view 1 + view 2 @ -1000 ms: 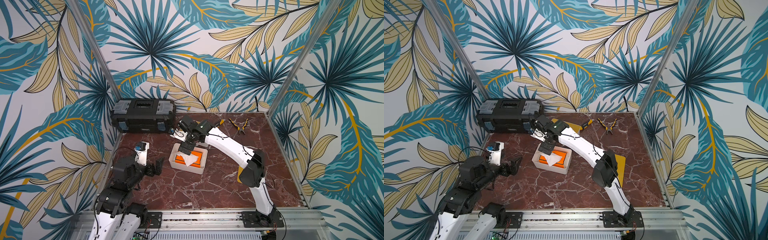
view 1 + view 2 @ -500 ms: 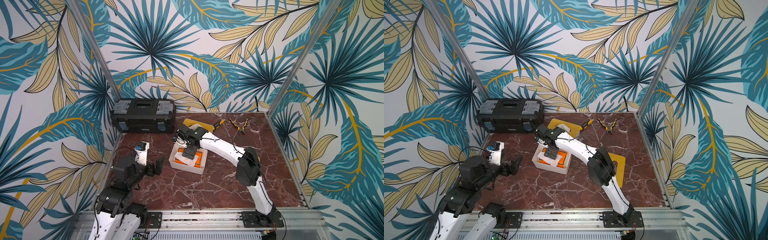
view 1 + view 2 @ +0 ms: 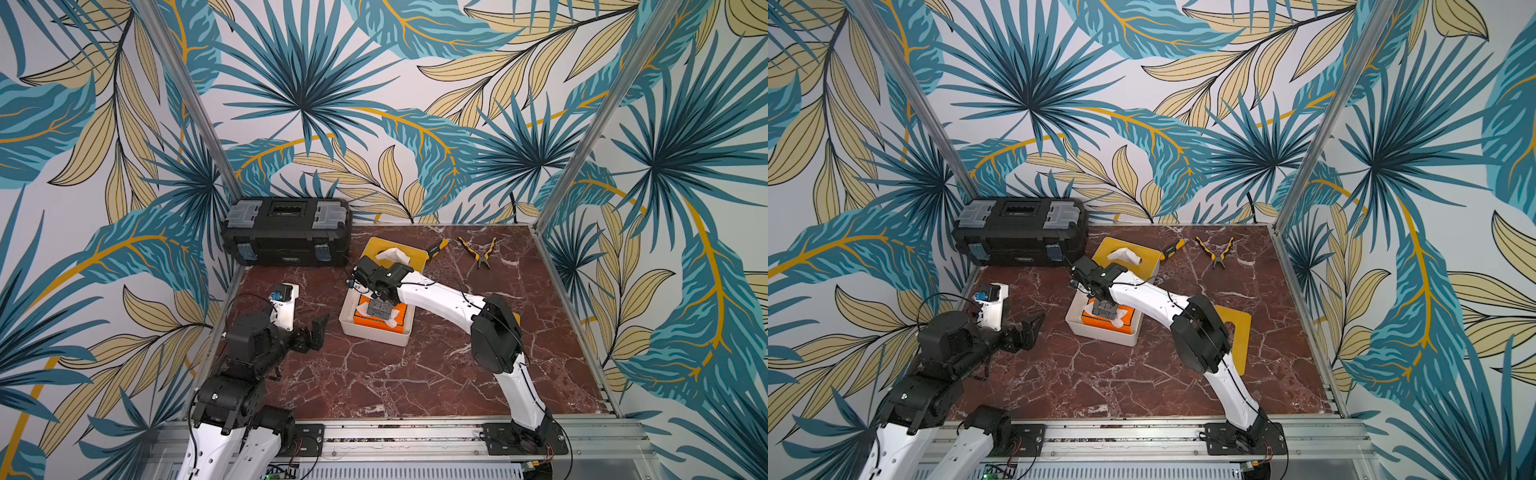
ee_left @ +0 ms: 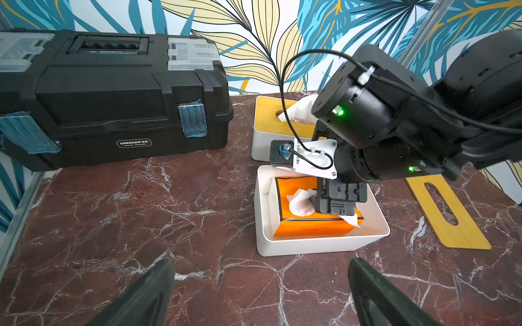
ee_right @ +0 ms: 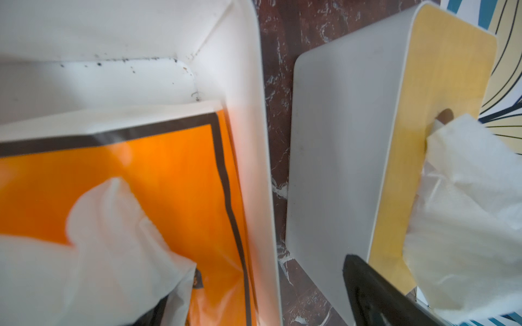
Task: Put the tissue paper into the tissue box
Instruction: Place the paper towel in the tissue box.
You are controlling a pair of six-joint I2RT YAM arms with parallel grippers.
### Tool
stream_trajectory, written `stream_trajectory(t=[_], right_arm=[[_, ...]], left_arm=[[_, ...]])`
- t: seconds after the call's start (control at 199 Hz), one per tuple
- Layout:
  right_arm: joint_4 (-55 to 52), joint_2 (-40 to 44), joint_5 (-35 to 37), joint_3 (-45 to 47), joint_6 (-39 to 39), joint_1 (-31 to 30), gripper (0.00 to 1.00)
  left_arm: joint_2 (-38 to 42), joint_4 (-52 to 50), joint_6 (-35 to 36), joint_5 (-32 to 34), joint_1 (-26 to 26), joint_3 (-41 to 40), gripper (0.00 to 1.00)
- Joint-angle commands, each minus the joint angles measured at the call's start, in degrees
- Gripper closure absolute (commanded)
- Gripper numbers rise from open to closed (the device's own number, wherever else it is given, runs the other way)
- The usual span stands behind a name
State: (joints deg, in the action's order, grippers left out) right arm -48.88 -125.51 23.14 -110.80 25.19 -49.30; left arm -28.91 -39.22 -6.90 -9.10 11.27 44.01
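The tissue paper is an orange pack point(image 3: 360, 320) point(image 4: 310, 229) with white tissue point(image 4: 300, 202) point(image 5: 113, 225) poking out of its top. It lies inside the open white tissue box point(image 3: 374, 335) point(image 3: 1100, 333) point(image 4: 310, 246) in the middle of the table. My right gripper point(image 3: 380, 309) point(image 3: 1105, 309) point(image 4: 336, 203) point(image 5: 254, 310) points down into the box and rests on the pack. It is open, with one finger point(image 5: 375, 296) showing and the other half hidden under the tissue. My left gripper point(image 3: 313, 332) point(image 3: 1027, 330) point(image 4: 260, 271) hovers open and empty to the left of the box.
A second white box with a yellow lid point(image 3: 409, 253) point(image 5: 339, 141) and tissue sticking out stands just behind. A black toolbox point(image 3: 286, 232) is at the back left. Pliers point(image 3: 478, 251) lie at the back. A loose yellow lid point(image 3: 1237, 332) lies to the right, under the right arm.
My right gripper has come forward from the box's back edge and down onto the orange pack. The left arm has hardly moved.
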Motion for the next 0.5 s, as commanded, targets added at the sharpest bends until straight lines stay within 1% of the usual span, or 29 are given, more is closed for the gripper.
stream_trajectory(t=[0.0, 0.07, 0.281, 0.497], right_arm=[[0.6, 5.5, -4.6, 2.1, -2.2, 0.3, 0.00], [1.6, 8.3, -5.1, 3.5, -2.6, 0.3, 0.00], [3.5, 14.1, -2.7, 7.2, -4.3, 0.4, 0.00], [5.8, 20.2, -5.3, 12.9, -10.1, 0.4, 0.00]], left_arm=[[-0.2, 1.3, 0.1, -0.4, -0.5, -0.9, 0.00], [-0.2, 1.3, 0.1, -0.4, -0.5, -0.9, 0.00], [-0.3, 1.3, 0.0, -0.3, -0.5, -0.9, 0.00], [-0.3, 1.2, 0.0, -0.3, -0.5, -0.9, 0.00]])
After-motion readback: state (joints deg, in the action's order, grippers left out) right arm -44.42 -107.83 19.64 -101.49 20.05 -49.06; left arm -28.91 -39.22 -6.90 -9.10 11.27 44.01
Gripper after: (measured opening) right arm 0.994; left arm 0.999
